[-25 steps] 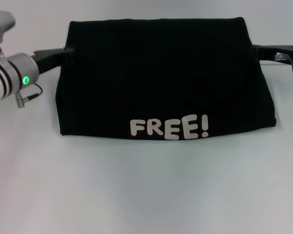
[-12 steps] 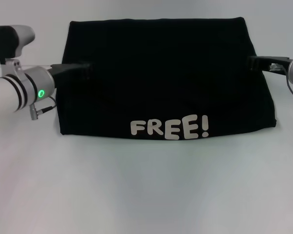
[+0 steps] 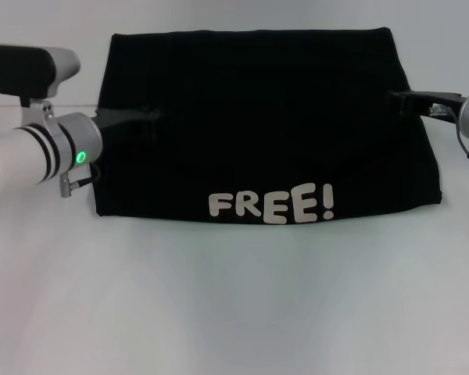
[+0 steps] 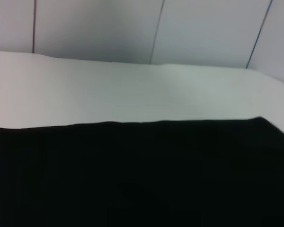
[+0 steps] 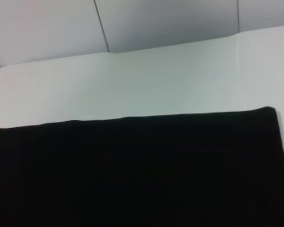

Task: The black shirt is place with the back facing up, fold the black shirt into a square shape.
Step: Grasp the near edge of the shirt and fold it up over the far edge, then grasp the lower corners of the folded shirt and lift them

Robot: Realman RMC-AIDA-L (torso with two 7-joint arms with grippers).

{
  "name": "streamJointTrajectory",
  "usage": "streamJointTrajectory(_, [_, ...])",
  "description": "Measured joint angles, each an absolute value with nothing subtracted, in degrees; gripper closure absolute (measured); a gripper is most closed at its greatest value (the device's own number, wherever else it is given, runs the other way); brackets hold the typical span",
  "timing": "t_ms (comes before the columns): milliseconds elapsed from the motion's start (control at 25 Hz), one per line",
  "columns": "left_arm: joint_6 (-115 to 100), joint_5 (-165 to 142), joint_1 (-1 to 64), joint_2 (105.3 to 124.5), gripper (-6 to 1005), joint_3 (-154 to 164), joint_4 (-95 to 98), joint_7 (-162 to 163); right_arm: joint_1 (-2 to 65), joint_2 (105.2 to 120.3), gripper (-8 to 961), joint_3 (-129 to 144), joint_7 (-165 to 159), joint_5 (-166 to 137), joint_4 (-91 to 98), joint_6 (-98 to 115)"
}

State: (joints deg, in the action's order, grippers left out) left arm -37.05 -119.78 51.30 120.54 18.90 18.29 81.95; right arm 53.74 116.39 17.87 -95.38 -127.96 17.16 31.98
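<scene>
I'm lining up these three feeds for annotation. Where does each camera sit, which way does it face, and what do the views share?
Head view: high on the robot, facing forward and down at the black shirt on the white table; left gripper and right gripper reach in from the sides.
Left wrist view: low, facing across the shirt; no robot parts show.
Right wrist view: the same from its side.
Shared: shirt and table.

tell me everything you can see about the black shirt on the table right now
The black shirt is plain, soft-looking dark fabric, already folded into a broad, roughly rectangular block lying flat on the white table. White lettering reading FREE! sits along its near edge. The near corners flare slightly wider than the far edge. The left gripper reaches over its left side and the right gripper meets its right edge; neither grip can be made out.
</scene>
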Motion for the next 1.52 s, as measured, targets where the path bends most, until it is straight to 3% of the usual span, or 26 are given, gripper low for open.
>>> streamJointTrajectory(120, [-34.5,-120.0,51.5,121.07,866,21.2,18.4,81.9,53.4,117.78,765,17.8,-95.4,-127.8,19.8,31.5])
streamJointTrajectory(320, [-30.2,-119.7,51.9,121.51,770,24.0,18.8,82.1,52.9,118.72,558,18.0,-95.4,-126.3,21.8,31.2])
streamJointTrajectory(400, [-30.2,-119.7,51.9,121.58,679,23.9,19.5,82.5,52.8,118.69,476,18.0,-95.3,-125.7,21.8,31.2])
streamJointTrajectory(560, [-32.5,-119.7,50.9,121.64,508,24.0,22.6,86.1,52.5,118.23,312,18.0,-95.2,-124.2,21.9,31.2])
streamJointTrajectory(760, [-41.5,-119.7,47.5,121.58,341,24.0,27.7,91.7,51.1,117.13,265,18.0,-95.2,-123.5,22.2,35.0])
streamJointTrajectory(960, [-57.4,-120.2,42.3,120.78,110,24.2,33.8,97.3,46.9,115.68,266,17.9,-95.2,-120.8,23.5,47.1])
streamJointTrajectory(1240, [-72.2,-123.4,34.1,120.66,111,24.2,41.7,101.4,39.3,113.94,265,17.7,-96.2,-117.0,24.9,64.1])
streamJointTrajectory(1520, [-73.9,-127.5,30.7,121.41,112,24.0,44.2,101.1,35.6,112.74,277,17.5,-99.4,-116.6,25.1,69.8])
